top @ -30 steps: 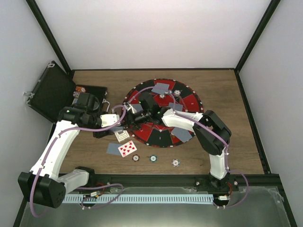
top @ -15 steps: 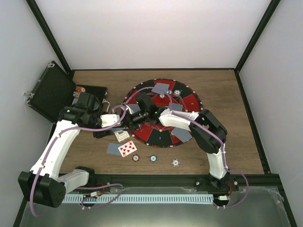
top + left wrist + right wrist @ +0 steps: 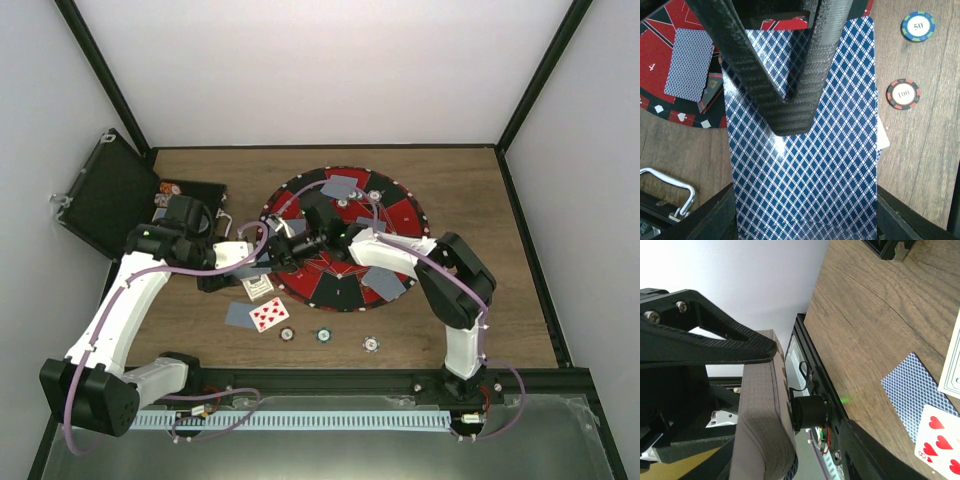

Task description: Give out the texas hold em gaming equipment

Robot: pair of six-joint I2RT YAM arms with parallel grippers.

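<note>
Left gripper (image 3: pixel 790 119): fingers apart, clamped on a blue-backed card (image 3: pixel 805 200). A white edge shows under that card's right side; what it belongs to cannot be told. The held card hangs above the table (image 3: pixel 480 200) at the left rim of the mat (image 3: pixel 400 215).

Right gripper (image 3: pixel 290 248): just beside the left gripper, over the mat's left rim. Its jaws are apart; whether it touches the held card cannot be told.

On the table nearer the arm bases, a hearts card (image 3: pixel 268 314) lies face up, just beside a face-down card (image 3: pixel 240 315) on its left. Nearer still, three chips lie in a row, each apart: orange chip (image 3: pixel 287 333), blue chip (image 3: pixel 323 335), pale chip (image 3: pixel 371 344).

Several face-down cards lie on the mat, among them a far card (image 3: pixel 340 185). The case (image 3: pixel 110 195) stands open at far left.
</note>
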